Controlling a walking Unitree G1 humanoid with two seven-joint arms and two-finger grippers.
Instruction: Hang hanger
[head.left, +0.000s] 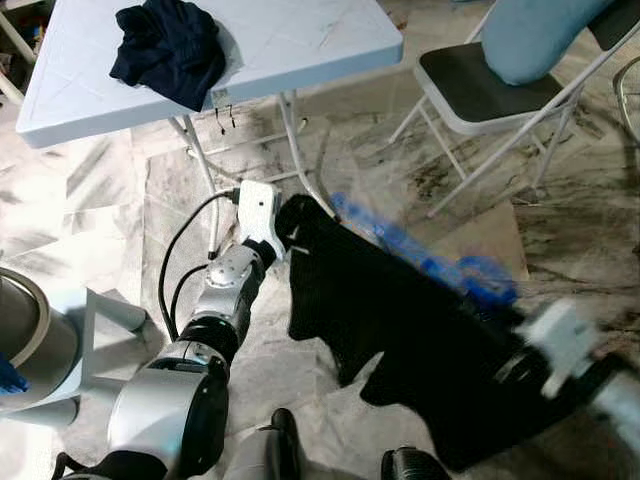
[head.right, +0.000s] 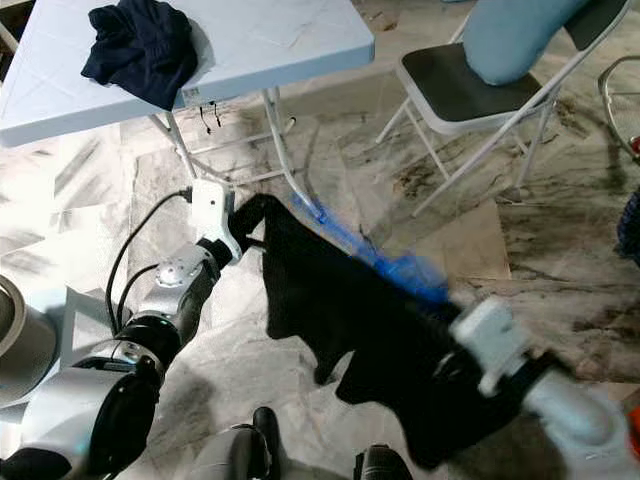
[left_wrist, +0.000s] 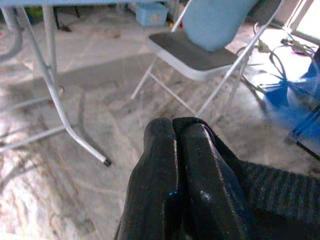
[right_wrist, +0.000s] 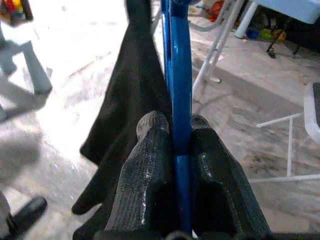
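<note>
A black garment (head.left: 400, 320) hangs stretched between my two arms over the marble floor. My left gripper (head.left: 290, 222) is shut on its upper corner; in the left wrist view the two black fingers (left_wrist: 175, 185) press together on the ribbed cloth (left_wrist: 280, 190). A blue hanger (head.left: 430, 262) runs along the garment's top edge, blurred. My right gripper (right_wrist: 172, 127) is shut on the blue hanger's bar (right_wrist: 180, 75), with the garment (right_wrist: 132, 100) draped beside it. The right arm (head.left: 560, 350) is blurred at the lower right.
A light folding table (head.left: 320, 40) stands ahead with a dark navy cloth (head.left: 170, 45) heaped on it. A white folding chair (head.left: 480, 90) with something light blue on the seat is at the right. A grey bin (head.left: 30, 330) sits at my left.
</note>
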